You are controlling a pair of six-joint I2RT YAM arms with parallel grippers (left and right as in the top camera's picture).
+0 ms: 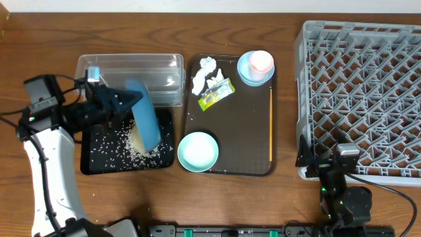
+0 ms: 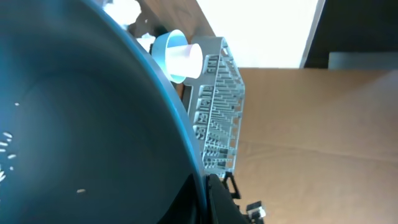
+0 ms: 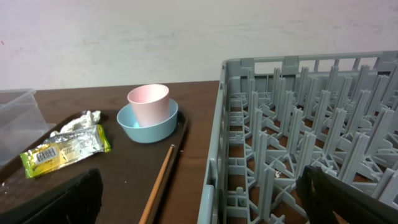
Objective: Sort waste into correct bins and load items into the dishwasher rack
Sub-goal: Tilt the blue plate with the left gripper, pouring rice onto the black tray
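Dish, overhead: nearest the lens we have the blue dish (image 1: 143, 113), tipped steeply on edge over the black tray (image 1: 84, 158), with the left gripper (image 1: 122, 102) clamped tight on its rim.
Rice, overhead: the rice (image 1: 135, 148) lies heaped and scattered in the black tray, right under the dish. The clear tub (image 1: 131, 59) sits just behind it.
Step in hand: we call this the rice dump, and it looks close to finished.
Waste left, overhead: the tissue (image 1: 207, 72) and the wrapper (image 1: 216, 94) are both unsorted on the brown serving tray (image 1: 243, 131).
Items, overhead: the mint-green bowl (image 1: 197, 151) is at that tray's near-left corner. The pink cup (image 1: 261, 61) stands inside the light blue bowl (image 1: 245, 74) at the far-right corner. The rack (image 1: 362, 92) on the right has no dish in it yet.
Left wrist: the dish fills our frame with only a few grains clinging, and the cup, bowl and rack show past its rim. The fingers show at the bottom here.
Next move: we'd expect the dish to be levelled, carried across the brown tray and stood between the rack's pegs.
Right wrist: the right gripper (image 3: 199, 186) has its fingers spread wide and holds nothing. It is low at the rack's edge, facing the cup and wrapper.
Writing: the wrapper carries print, but it's too small for us to read. We can make out no brand elsewhere.
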